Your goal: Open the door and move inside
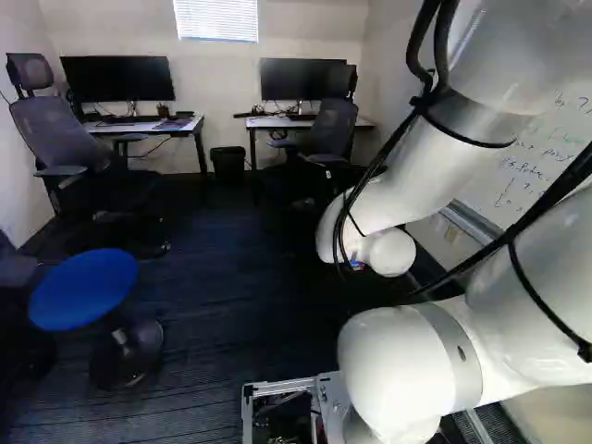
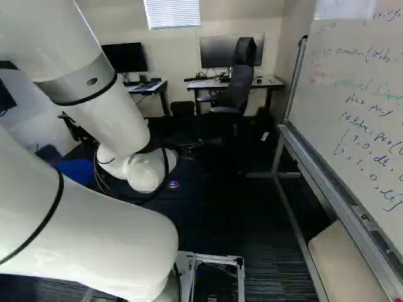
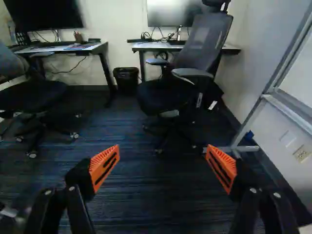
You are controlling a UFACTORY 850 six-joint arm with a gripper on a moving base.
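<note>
No door or door handle shows in any view; a room with desks lies ahead of the arm. In the base views the gripper is hidden beyond the arm's white wrist (image 1: 387, 252). A small red and blue patch (image 2: 174, 184) shows beside that wrist; I cannot tell what it is. The wrist view has the gripper (image 3: 163, 157) open, its orange pads wide apart with nothing between them and dark carpet (image 3: 151, 200) beyond.
Blue stool (image 1: 83, 289) left of the arm; whiteboard on a metal frame (image 2: 283, 160) to its right. Office chairs (image 3: 192, 63) (image 1: 69, 148) stand before two desks (image 3: 73, 48) (image 2: 271, 82) at the far wall, with a black bin (image 3: 126, 79) between the desks.
</note>
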